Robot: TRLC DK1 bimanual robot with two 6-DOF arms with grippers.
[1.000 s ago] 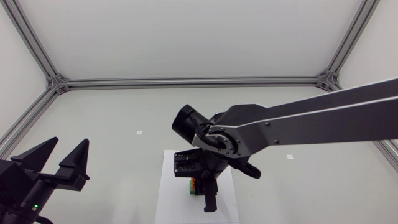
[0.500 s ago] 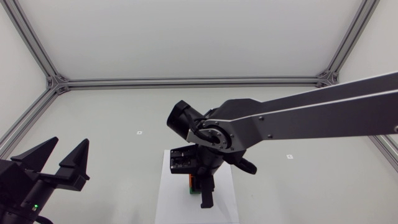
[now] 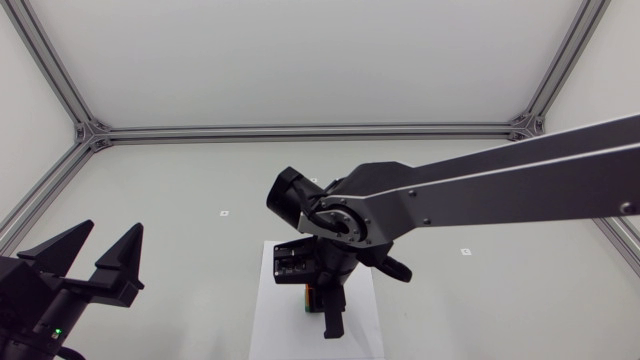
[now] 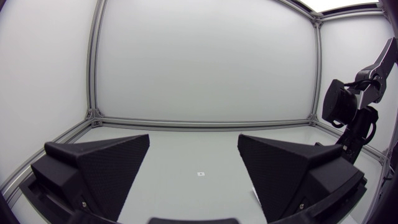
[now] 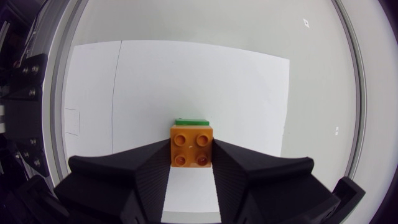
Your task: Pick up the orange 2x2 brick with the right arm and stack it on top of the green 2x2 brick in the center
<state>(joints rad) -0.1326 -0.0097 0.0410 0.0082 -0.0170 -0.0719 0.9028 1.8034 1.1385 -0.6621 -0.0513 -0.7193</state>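
In the right wrist view you see of the green brick only a thin strip ahead of the orange brick — the rest lies under it, so you cannot tell if the two are fully pressed together. The fingers of the right gripper cover the orange brick's two sides. In the head view the right arm hides almost all of both bricks and part of the white sheet — and the left arm is cut off at the lower edge.
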